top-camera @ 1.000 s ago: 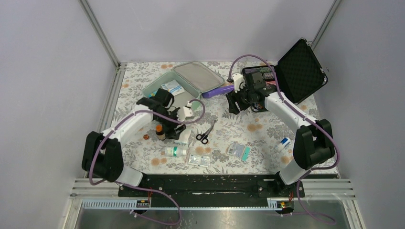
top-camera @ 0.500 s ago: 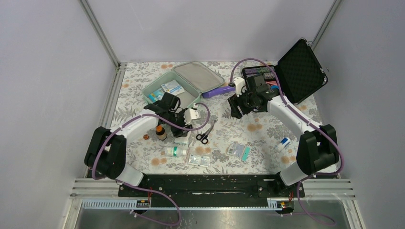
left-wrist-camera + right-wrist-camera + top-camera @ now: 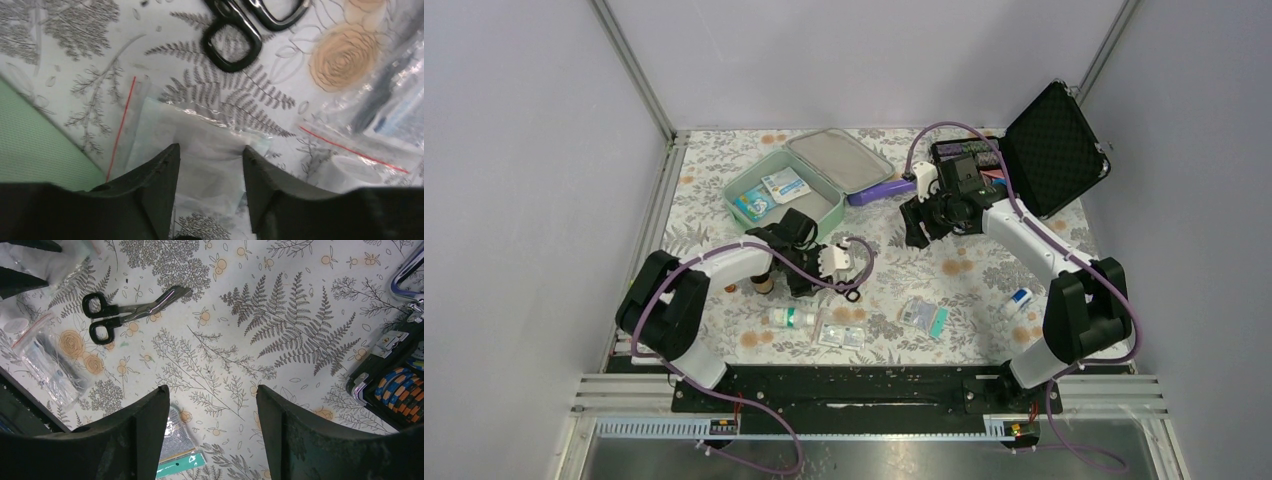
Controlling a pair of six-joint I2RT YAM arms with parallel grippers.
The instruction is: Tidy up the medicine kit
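Overhead, the open kit (image 3: 814, 203) is lying just beyond the left tool (image 3: 210, 149), holding only two packets (image 3: 784, 185). Most of the job is looking undone: a bottle (image 3: 791, 318), scissors (image 3: 854, 282) and sachets (image 3: 842, 335) are lying loose on the worktop (image 3: 984, 270) around that tool. Both wrist views are showing its jaws parted, straddling a clear pouch (image 3: 165, 120) without pinching it. Farther right, the right tool (image 3: 212, 390) is hovering released, grasping nothing.
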